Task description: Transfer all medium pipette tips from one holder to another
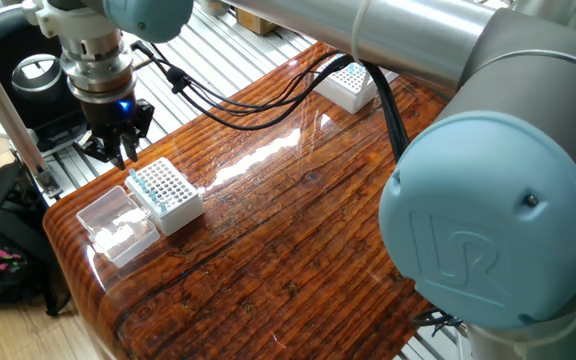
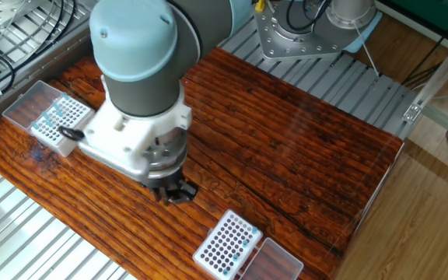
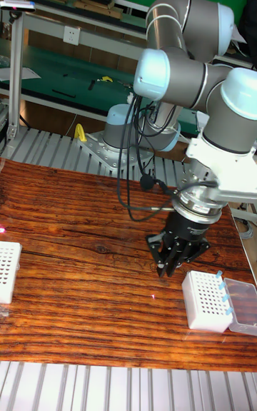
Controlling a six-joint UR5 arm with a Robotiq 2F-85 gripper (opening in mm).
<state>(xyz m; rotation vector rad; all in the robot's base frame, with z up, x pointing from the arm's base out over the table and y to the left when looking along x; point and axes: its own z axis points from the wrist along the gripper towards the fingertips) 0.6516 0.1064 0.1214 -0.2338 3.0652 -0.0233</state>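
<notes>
"Blue-topped medium pipette tips [image 2: 50, 117] stood in the far white holder [image 2: 73, 140], with a few along one edge of the near holder [image 2: 221, 249]. Why did the end effector [image 3: 167, 267] hang between them?"

"Likely pausing empty above the tabletop [image 2: 302, 148]. Its fingers looked nearly together, but they clamped no tip."

One fixed view sits close behind the grey-and-blue robot arm [image 1: 488, 230], facing 10 o'clock along the glossy wooden table [image 1: 298, 230]. The other fixed view looks steeply down from the opposite side. The tall fixed view faces the table front-on. All share the white gridded box [image 1: 166, 192] [image 2: 227, 243] [image 3: 205, 300].
</notes>
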